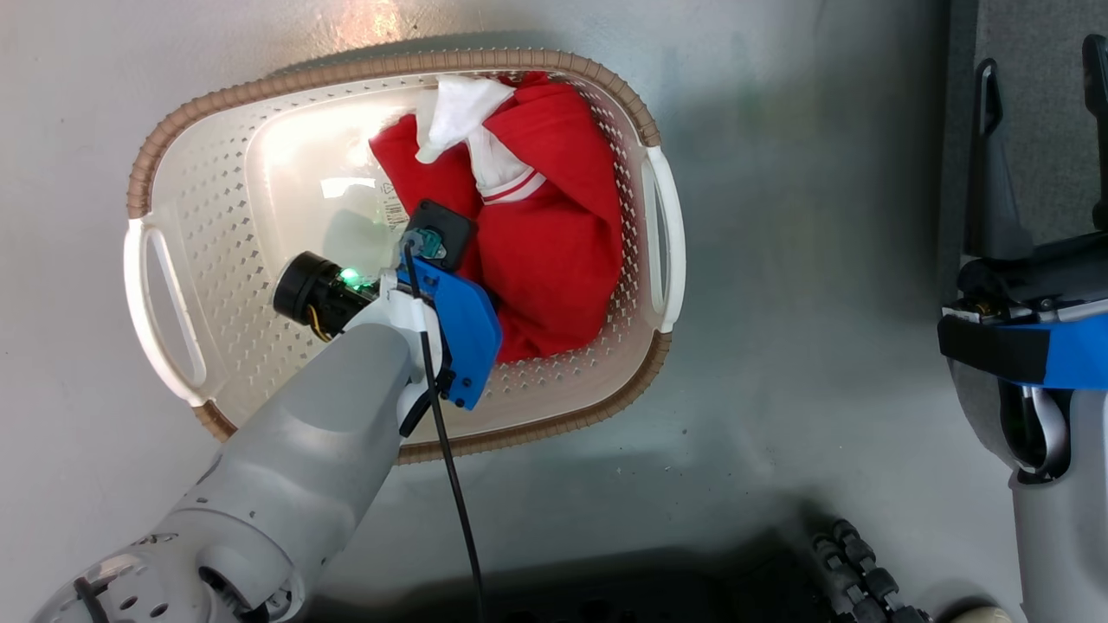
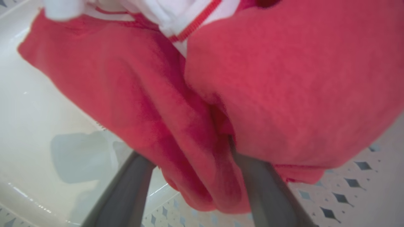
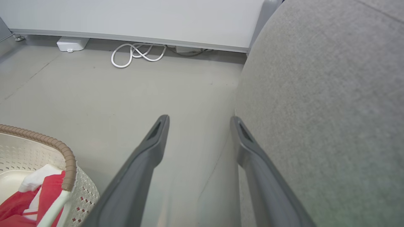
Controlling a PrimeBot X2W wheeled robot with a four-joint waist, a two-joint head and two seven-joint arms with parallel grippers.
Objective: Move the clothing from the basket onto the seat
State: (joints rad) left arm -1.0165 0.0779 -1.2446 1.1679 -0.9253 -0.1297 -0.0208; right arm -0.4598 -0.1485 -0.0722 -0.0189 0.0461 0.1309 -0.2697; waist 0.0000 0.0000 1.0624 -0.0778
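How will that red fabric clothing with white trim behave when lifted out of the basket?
Probably floppy: the bright red fabric clothing lies crumpled in folds in the cream perforated plastic basket, so it should sag from a pinch. With one fold inside the open left gripper, the rest may trail.

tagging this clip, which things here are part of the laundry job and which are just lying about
Job: red clothing, basket, seat, left gripper open around a fold of the clothing.
Lying about: white cable coil, white box by the wall, right gripper open beside the seat.
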